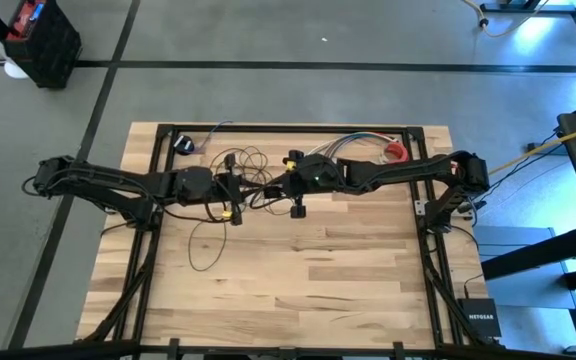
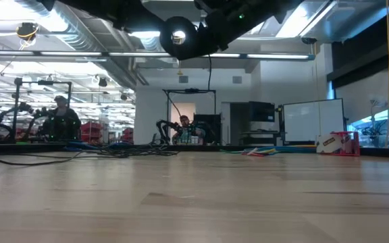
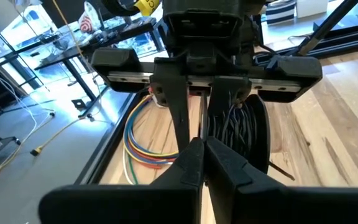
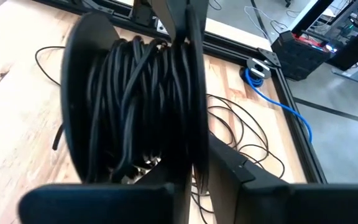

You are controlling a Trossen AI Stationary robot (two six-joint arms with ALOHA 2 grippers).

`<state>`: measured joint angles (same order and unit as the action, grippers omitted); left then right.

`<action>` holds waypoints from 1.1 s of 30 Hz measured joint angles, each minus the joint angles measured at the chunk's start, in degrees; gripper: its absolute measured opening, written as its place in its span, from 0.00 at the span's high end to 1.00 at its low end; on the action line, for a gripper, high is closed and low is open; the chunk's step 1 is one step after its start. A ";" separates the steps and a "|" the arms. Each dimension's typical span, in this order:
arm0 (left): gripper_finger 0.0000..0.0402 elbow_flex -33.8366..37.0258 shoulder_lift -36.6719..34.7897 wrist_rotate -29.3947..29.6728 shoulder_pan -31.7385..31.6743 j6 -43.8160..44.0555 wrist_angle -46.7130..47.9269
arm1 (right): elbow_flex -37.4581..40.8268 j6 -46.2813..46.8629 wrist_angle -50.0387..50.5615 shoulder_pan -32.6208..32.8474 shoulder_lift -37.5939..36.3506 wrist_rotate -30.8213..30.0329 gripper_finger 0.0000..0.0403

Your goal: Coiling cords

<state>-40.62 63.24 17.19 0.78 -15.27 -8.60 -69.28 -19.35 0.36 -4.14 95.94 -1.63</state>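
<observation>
Spool (image 4: 132, 99) fills my right hand (image 4: 194, 177) view, flange pinched; left hand (image 3: 202, 163) pressed together. Loose cords (image 1: 248, 165) upper-centre could snag, yanking windings off.

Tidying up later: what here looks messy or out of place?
The cord is only partly coiled: some is wound on a black spool, the rest sprawls in loose loops over the table. Coloured wires lie near the far edge.

Wooden plank table (image 1: 308, 270) in a black frame. Loops of thin dark cord (image 1: 208, 235) lie on its upper left; multicoloured wires (image 1: 353, 143) and a red-and-white roll (image 1: 396, 151) at upper right.
</observation>
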 joint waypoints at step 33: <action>0.99 -0.17 -0.04 0.13 0.02 0.48 -1.36 | 0.02 11.43 -3.27 0.02 0.76 0.79 0.88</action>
<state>-40.80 63.20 17.32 0.80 -14.79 -9.96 -69.25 -7.92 -2.91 -4.12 96.71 -0.84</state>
